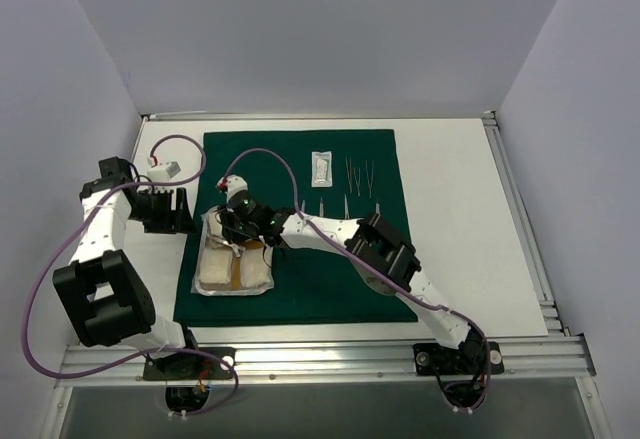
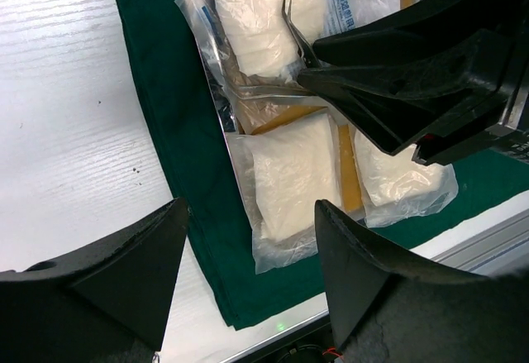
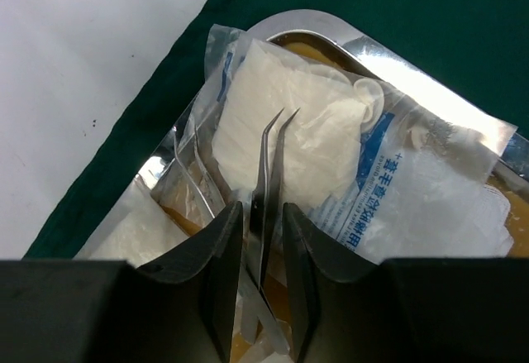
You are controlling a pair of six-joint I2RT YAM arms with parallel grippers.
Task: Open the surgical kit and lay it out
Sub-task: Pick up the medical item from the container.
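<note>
The dark green cloth (image 1: 330,279) lies spread flat on the table. The steel tray (image 1: 207,227) sits on its left part, with white gauze packets (image 1: 215,269) on a tan liner (image 2: 351,173). My right gripper (image 1: 237,231) hangs over the tray's far end. In the right wrist view it (image 3: 263,207) is shut on curved steel tweezers (image 3: 269,164), whose tips point out over a gauze packet (image 3: 281,115) and the tray rim (image 3: 306,22). My left gripper (image 1: 168,214) is open and empty just left of the tray; in its own view it (image 2: 248,204) is above the cloth's near left corner.
A small white packet (image 1: 321,167) and several thin steel instruments (image 1: 359,175) lie on the far part of the cloth. A white connector (image 1: 165,169) on a cable sits at far left. A metal rail (image 1: 320,354) runs along the front edge.
</note>
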